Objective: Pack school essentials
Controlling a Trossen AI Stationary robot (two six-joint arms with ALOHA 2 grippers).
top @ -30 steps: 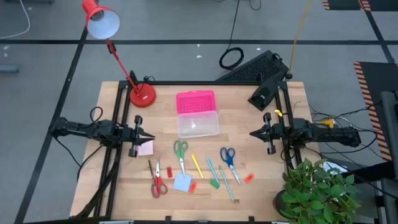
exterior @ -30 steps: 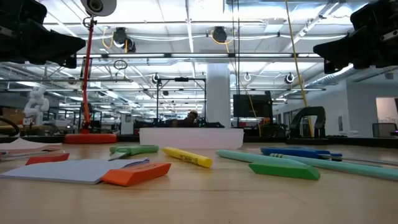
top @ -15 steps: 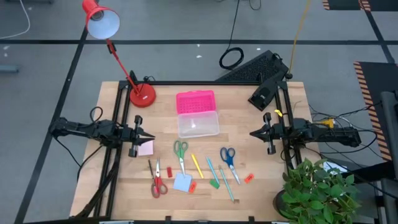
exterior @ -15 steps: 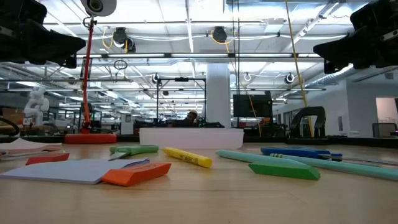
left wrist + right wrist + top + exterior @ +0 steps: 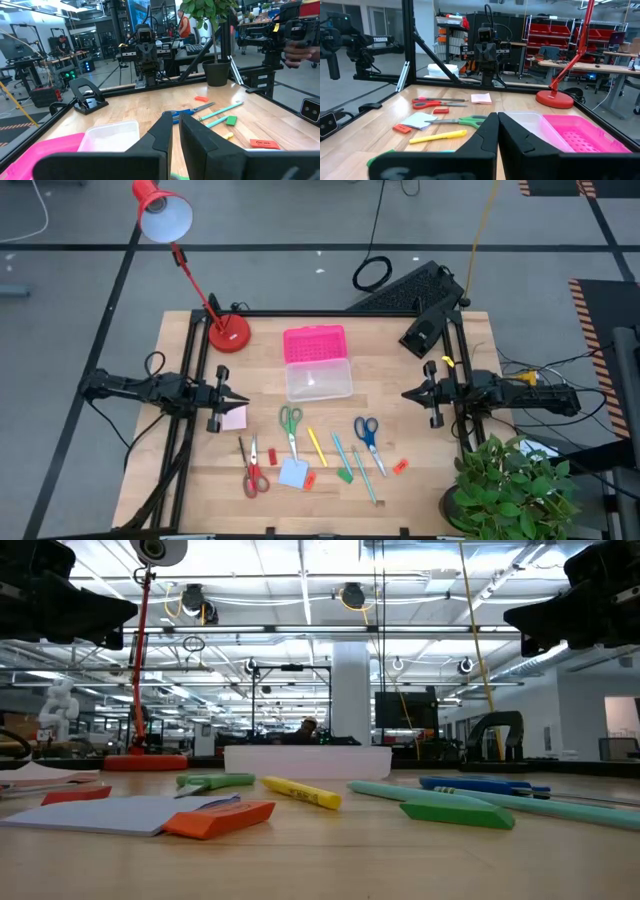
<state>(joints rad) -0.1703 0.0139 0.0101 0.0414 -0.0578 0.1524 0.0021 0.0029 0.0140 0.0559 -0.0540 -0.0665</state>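
Observation:
The school essentials lie flat on the near half of the wooden table: green scissors [image 5: 290, 420], blue scissors [image 5: 366, 430], red scissors [image 5: 253, 475], a yellow pencil [image 5: 316, 446], teal pencils [image 5: 345, 452], a green eraser [image 5: 345, 475], red erasers [image 5: 400, 466], a blue note pad [image 5: 293, 473] and a pink note pad [image 5: 234, 417]. My left gripper [image 5: 243, 398] hovers shut at the table's left, above the pink pad's far edge. My right gripper [image 5: 405, 394] hovers shut at the right, pointing toward the centre. Neither touches anything.
A clear box [image 5: 318, 380] stands at the table's middle, its pink lid [image 5: 314, 343] lying just beyond it. A red desk lamp [image 5: 228, 332] stands at the far left corner. A potted plant [image 5: 510, 485] is at the near right corner.

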